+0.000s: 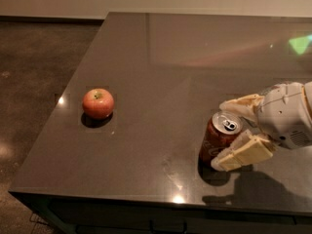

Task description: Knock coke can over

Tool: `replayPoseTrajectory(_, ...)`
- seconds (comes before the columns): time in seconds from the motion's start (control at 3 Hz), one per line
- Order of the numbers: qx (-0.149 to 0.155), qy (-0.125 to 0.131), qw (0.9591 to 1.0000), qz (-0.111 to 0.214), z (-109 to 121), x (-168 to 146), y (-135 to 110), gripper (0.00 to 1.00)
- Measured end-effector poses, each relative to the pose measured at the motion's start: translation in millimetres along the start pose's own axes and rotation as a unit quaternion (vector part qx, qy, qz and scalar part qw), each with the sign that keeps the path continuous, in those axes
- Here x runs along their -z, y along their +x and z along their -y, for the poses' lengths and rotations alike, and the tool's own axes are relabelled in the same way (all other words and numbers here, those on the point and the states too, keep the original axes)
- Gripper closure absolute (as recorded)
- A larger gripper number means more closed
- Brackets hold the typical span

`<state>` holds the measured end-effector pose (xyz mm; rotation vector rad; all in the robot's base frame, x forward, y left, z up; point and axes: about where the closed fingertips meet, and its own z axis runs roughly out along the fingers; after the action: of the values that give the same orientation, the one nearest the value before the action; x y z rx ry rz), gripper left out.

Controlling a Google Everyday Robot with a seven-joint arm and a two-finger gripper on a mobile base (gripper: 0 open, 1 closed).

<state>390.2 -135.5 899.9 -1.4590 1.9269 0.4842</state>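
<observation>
Camera view: gripper (221, 134) at the coke can (214, 141), tip-over not yet done

You have a wide dark table (146, 57) filling most of the view, with its near edge along the bottom and bare floor off to the left. The arm's pale wrist housing (287, 118) reaches in from the right edge, low over the near right part of the tabletop.

The gripper's two cream fingers (243, 152) are spread apart with the can between them. One lies behind the can near its rim. The other crosses in front of its lower side and looks to be touching it. The gripper has nothing lifted, and you cannot tell whether the fingers are pressing the can or only flanking it.

The coke can is on the table near the front edge, silver top and pull tab showing. It stands upright and is not on its side.

The apple (98, 103) sits well apart to the left, clear of the work.

By my reading you are at the contact step, with the approach made and the knock itself pending. The next move is to close the fingers on the can. Push away from the near edge, since a fallen can may roll.
</observation>
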Motion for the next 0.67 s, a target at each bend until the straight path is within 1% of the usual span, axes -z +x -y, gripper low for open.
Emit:
replayPoseTrajectory(0.33,-0.001,0.003,1.0,0.005,-0.8,-2.8,-3.6,0.47)
replayPoseTrajectory(0.67,0.001,0.007,1.0,0.0,3.7,-0.8,-15.1,0.7)
